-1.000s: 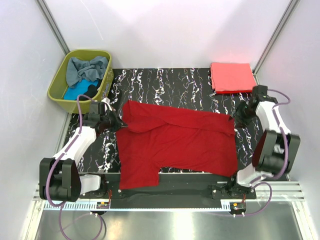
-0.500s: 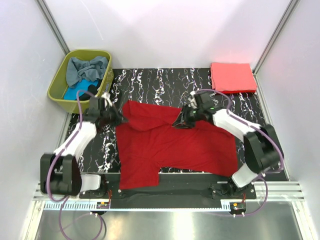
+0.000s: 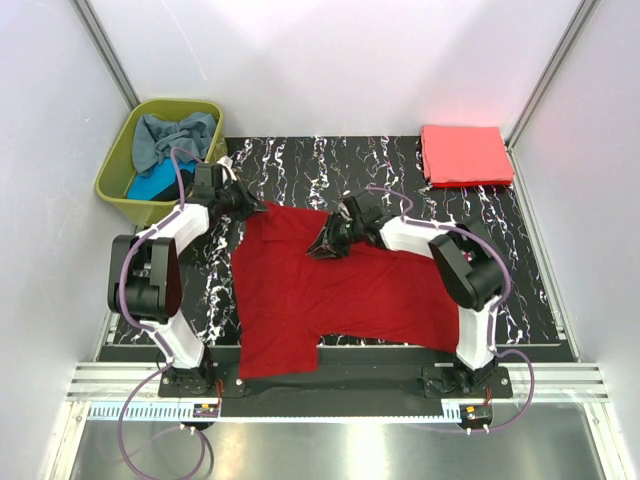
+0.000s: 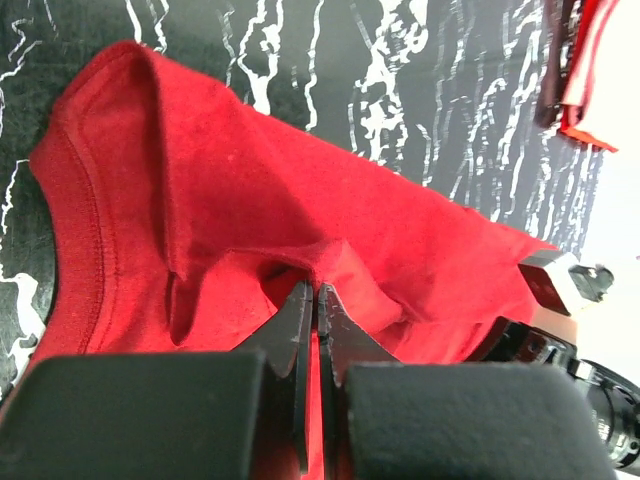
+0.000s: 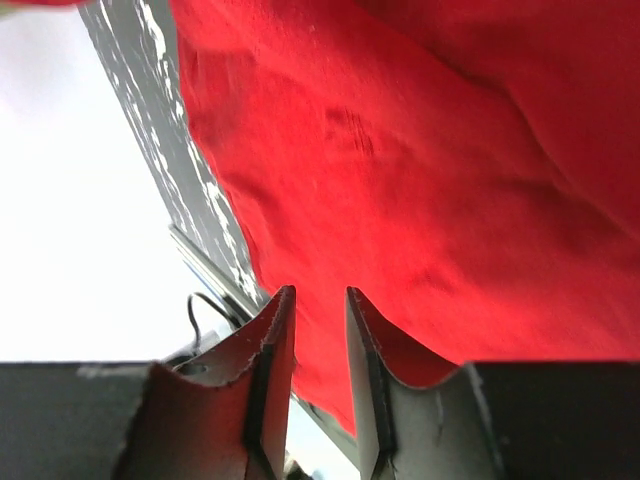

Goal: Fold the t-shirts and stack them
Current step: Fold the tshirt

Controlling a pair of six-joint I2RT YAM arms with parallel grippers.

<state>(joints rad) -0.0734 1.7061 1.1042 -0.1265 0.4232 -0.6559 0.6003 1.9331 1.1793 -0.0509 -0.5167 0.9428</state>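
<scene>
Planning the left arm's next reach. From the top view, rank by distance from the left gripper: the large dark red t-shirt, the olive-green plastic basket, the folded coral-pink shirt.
1. Large dark red t-shirt, pinched in the left gripper.
2. Olive-green plastic basket, far-left corner.
3. Folded coral-pink shirt, far-right corner.

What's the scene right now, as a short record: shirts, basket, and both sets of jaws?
red shirt: spread open on the table, far edge rumpled
pink shirt: folded, far right corner of the table
basket: far left, holding a grey-blue shirt and a turquoise shirt, both unfolded
left jaws: shut on a pinch of the red shirt at its far left corner
right jaws: at the middle of the red shirt's far edge, a narrow gap between them, grip unclear
</scene>
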